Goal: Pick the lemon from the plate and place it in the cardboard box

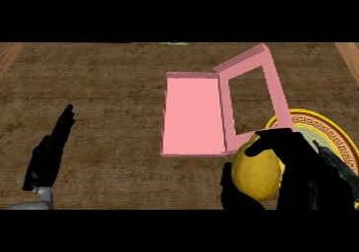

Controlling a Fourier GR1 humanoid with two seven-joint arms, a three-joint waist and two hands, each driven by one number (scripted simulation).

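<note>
A yellow lemon (pixel 258 170) is held at the lower right, my right hand (pixel 305 172) curled round it with thumb on its left and fingers over its top and right. Behind the hand lies the plate (pixel 323 129), yellow-rimmed with a patterned border, partly hidden. The box (pixel 193 115) is pink, lying open just left of the lemon, its lid (pixel 251 91) raised at an angle with a cut-out window. My left hand (pixel 47 155) rests at the lower left, fingers straight and pointing up, holding nothing.
The counter (pixel 87 83) is a brown woven-looking surface with wooden strips at the far left and right edges. A small green object (pixel 173 44) shows at the far top edge.
</note>
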